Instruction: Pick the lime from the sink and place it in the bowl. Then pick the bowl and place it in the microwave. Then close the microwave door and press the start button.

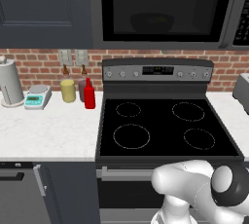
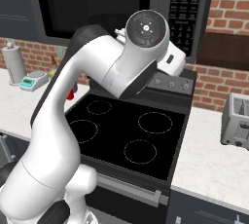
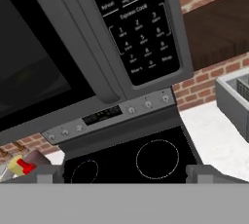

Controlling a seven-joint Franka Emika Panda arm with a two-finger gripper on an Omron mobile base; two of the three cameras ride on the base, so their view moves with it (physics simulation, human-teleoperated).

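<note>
- Microwave door [image 1: 165, 6] closed; bowl [image 1: 151, 22] dimly visible behind the window, lime [image 1: 160, 20] a faint speck in it.
- Gripper [image 3: 124, 172] spread wide, holding nothing, facing the button panel [image 3: 138, 28] above the stove [image 1: 163, 123].
- Toaster [image 2: 237, 121] on the right counter.
</note>
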